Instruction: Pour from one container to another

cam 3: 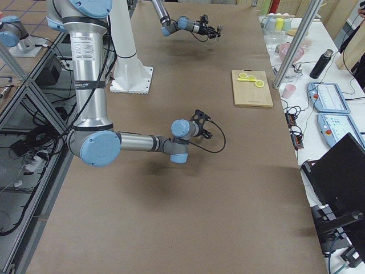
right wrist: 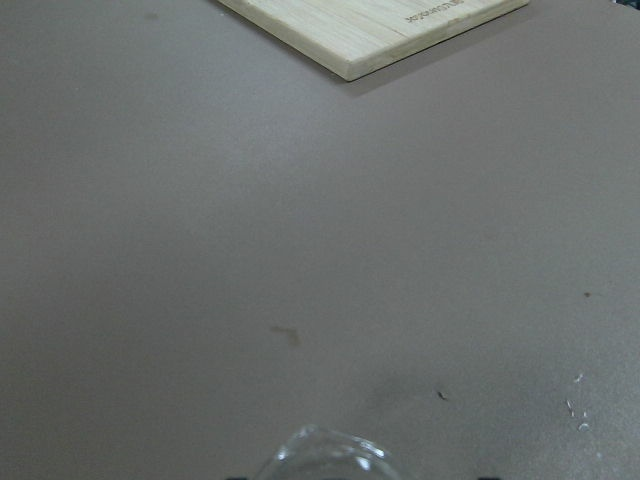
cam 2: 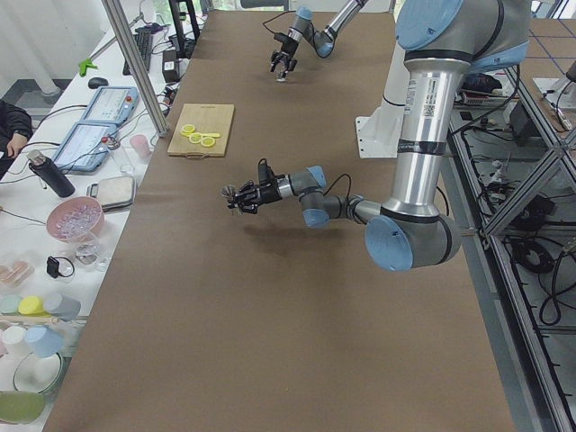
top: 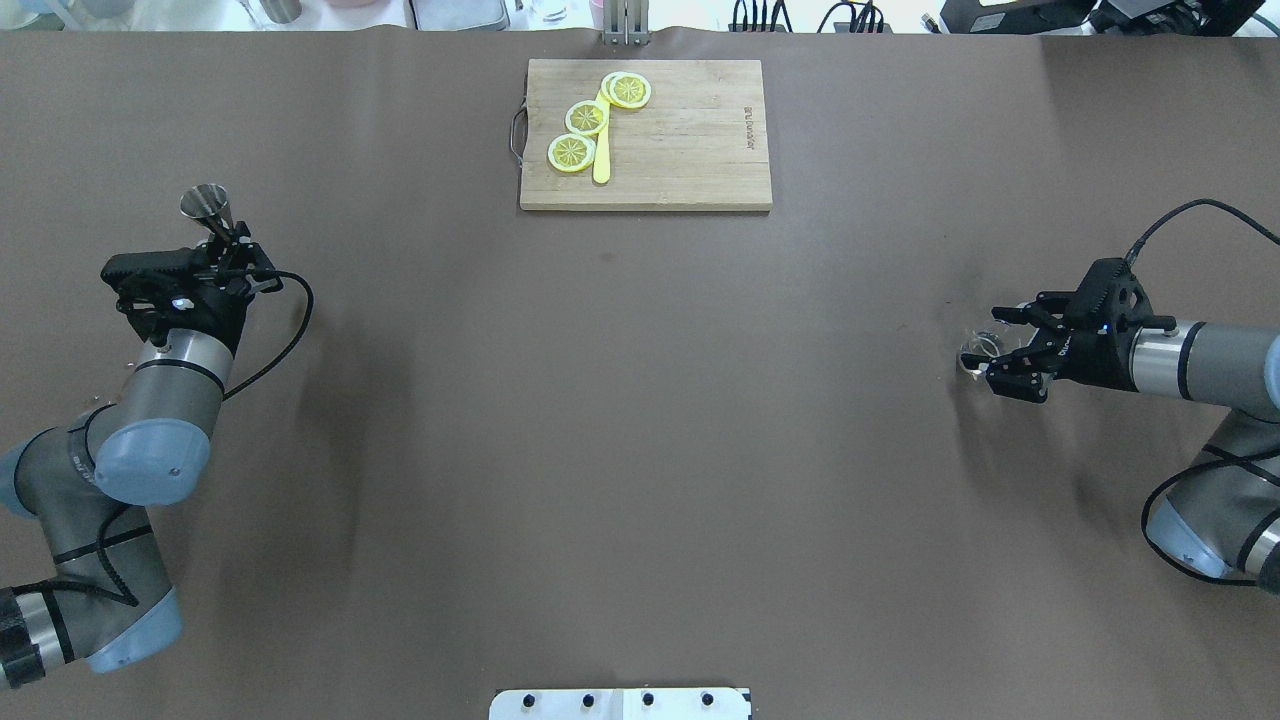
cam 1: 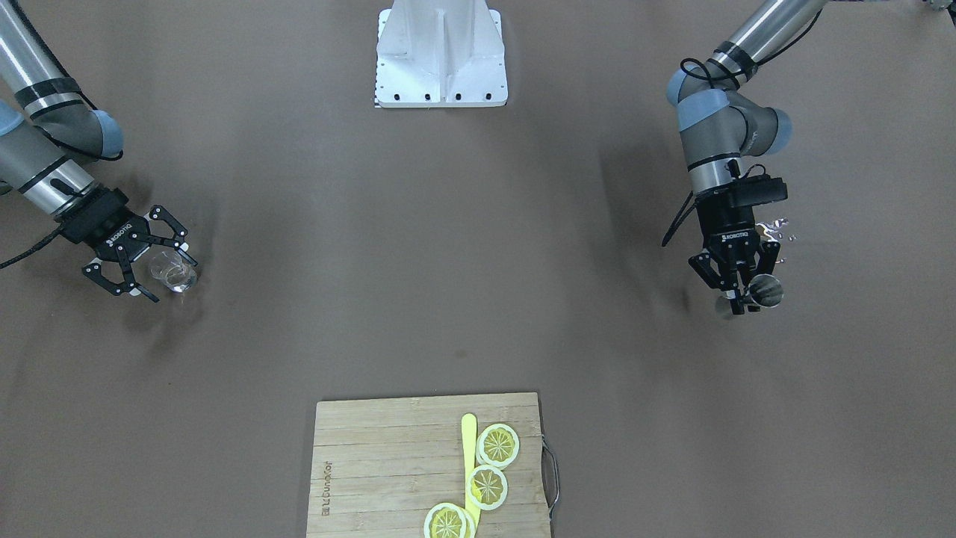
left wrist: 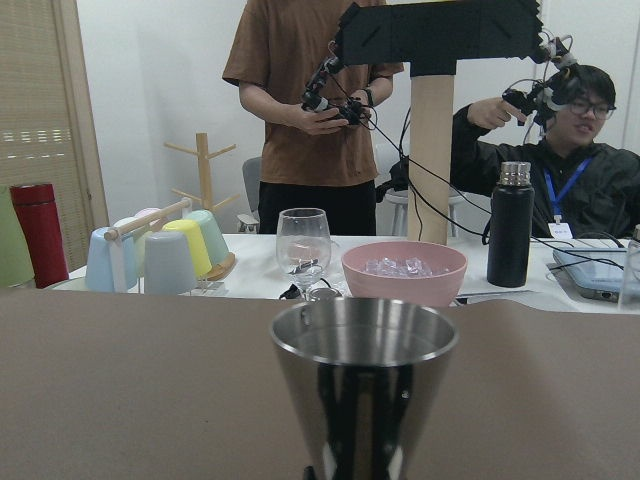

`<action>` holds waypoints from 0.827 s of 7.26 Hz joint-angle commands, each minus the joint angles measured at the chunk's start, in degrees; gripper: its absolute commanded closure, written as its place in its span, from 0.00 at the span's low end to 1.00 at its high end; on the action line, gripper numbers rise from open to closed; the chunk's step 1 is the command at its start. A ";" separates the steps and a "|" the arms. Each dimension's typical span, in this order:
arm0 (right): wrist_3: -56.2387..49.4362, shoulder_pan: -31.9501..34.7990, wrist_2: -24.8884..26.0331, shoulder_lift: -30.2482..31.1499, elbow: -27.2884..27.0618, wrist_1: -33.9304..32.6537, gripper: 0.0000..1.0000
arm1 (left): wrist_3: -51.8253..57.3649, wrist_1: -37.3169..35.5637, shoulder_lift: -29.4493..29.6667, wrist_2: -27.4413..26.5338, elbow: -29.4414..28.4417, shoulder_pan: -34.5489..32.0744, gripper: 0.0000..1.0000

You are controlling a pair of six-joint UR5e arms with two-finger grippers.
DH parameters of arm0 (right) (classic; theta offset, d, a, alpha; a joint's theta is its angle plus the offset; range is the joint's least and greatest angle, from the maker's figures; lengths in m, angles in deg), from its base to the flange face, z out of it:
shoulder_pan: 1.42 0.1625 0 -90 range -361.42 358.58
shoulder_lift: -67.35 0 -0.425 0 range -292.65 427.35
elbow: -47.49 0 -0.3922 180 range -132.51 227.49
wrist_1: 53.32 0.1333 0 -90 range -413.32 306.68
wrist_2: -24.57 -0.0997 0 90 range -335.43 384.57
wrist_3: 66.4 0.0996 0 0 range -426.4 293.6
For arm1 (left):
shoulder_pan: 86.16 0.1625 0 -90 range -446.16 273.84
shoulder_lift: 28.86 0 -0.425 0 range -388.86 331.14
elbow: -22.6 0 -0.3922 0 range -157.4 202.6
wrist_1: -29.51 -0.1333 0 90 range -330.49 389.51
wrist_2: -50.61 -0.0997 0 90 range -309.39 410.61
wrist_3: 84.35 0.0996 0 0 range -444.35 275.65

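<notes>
The steel jigger is pinched at its waist by my left gripper, which is shut on it at the table's left side. The wrist view shows the jigger upright, its open top cone level. In the front view the jigger sticks out beside the left gripper. At the table's right side, the clear glass cup stands on the brown table, and my right gripper is open with a finger on either side of it. The front view shows the same: glass cup inside the open right gripper. Only its rim shows in the right wrist view.
A wooden cutting board with lemon slices and a yellow knife lies at the far middle edge. The white robot base stands at the near middle. A side table with cups and bowls runs along the far edge.
</notes>
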 commanded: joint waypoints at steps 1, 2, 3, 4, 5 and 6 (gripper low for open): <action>0.07 -0.05 -0.25 0.16 0.22 0.00 0.20 | 8.99 0.34 0.48 4.93 3.90 0.11 1.00; 0.16 -0.05 -0.42 0.24 0.13 0.00 0.23 | 14.59 1.04 0.92 9.65 5.23 0.20 1.00; 0.07 -0.05 -0.42 0.25 0.04 0.00 0.29 | 18.65 1.74 2.66 11.78 5.85 0.55 1.00; 0.07 -0.14 -0.42 0.25 0.13 0.00 0.32 | 20.86 2.18 5.55 15.46 5.59 0.55 1.00; 0.16 -0.14 -0.42 0.25 0.04 0.00 0.34 | 22.71 3.49 7.84 20.20 5.59 0.55 1.00; 0.24 -0.22 -0.51 0.42 0.04 0.00 0.38 | 23.69 3.42 9.34 20.68 5.59 0.55 1.00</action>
